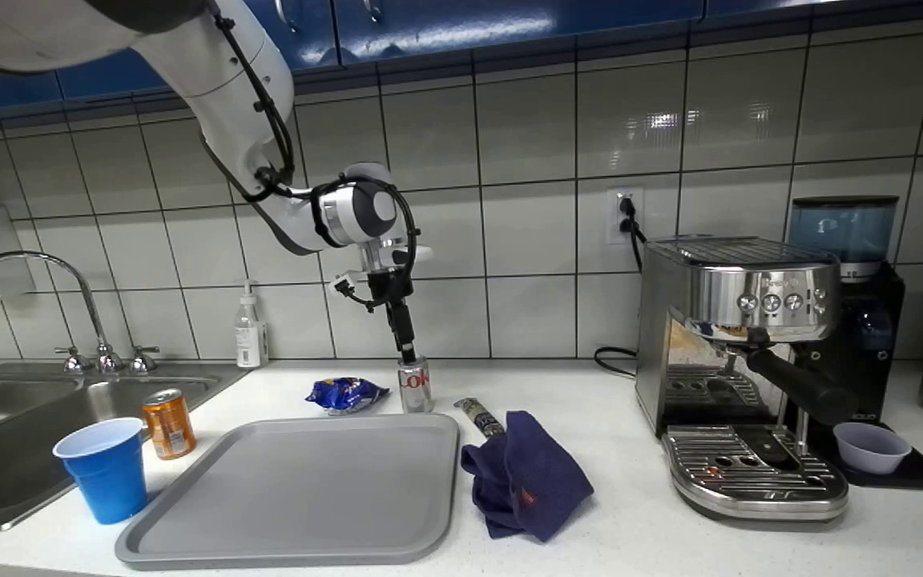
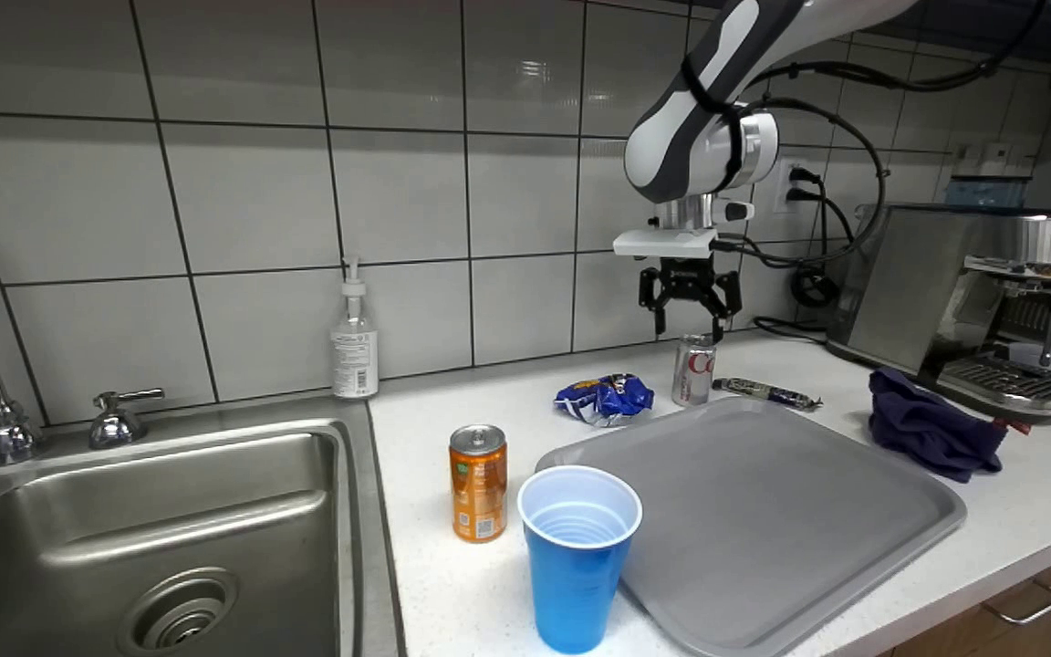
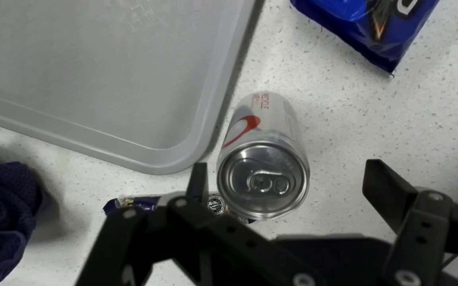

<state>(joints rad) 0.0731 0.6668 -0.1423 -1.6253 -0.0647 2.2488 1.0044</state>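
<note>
Wrist view gives me the best sight of the tool [image 3: 287, 174]: its fingers [image 3: 386, 190] stand wide apart and grip nothing, with the silver Coke can [image 3: 262, 155] upright on the bench [image 3: 344, 131] below, in line with the gap and closer to one finger. Whether that nearer finger touches the can, I cannot tell. Edges crowd that side: the rounded corner of the grey tray [image 3: 133, 71] comes in just beside the can, and a snack bar [image 3: 145, 202] lies partly hidden by the finger. Toward the farther finger, a strip of bench separates it from the can. Near the tool sits a blue snack bag [image 3: 356, 24]; beyond the bar is a dark blue cloth [image 3: 2, 214].

Both exterior views add the red lettering on the can's side, plus an orange can [image 2: 478, 484] and a blue cup [image 2: 576, 566], well apart from the tool, toward the steel sink [image 2: 170, 511]. In an exterior view blue cupboards [image 1: 509, 28] hang above the tool; in an exterior view a wooden drawer [image 2: 963, 631] shows under the bench's edge.

Speckled white bench, white tiled wall [image 1: 530, 228] behind the tool, and an espresso machine [image 1: 702, 377] well off on the side away from the sink.
</note>
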